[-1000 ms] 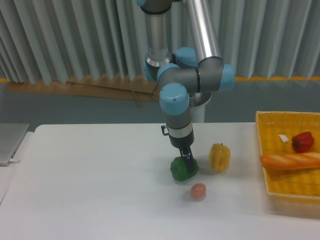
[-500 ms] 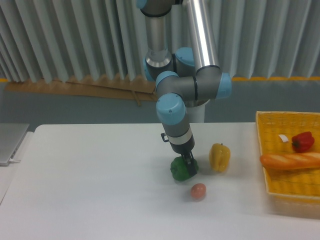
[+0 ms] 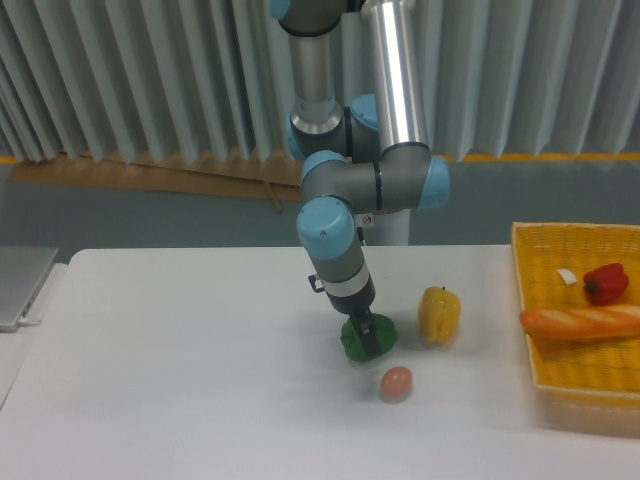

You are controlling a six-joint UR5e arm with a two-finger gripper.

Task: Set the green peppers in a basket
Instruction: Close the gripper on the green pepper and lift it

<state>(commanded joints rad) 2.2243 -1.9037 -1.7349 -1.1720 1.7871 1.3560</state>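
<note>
Gripper [image 3: 367, 335] down on the green bell pepper [image 3: 356, 341], grasp unclear.
We see the pepper on the bench [image 3: 180, 360], just left of the yellow bell pepper [image 3: 439, 313], above a small reddish egg-like thing [image 3: 396, 382], well apart from the yellow basket [image 3: 575, 385] at right holding a red pepper [image 3: 605, 283] and a baguette [image 3: 580, 321]. We judge it light, firm, glossy and slippery, lumpy; best pinched across its middle. Arm leans down, wrist tilted right; fingers sit against the pepper's right side, but we cannot tell if clenched or released.
</note>
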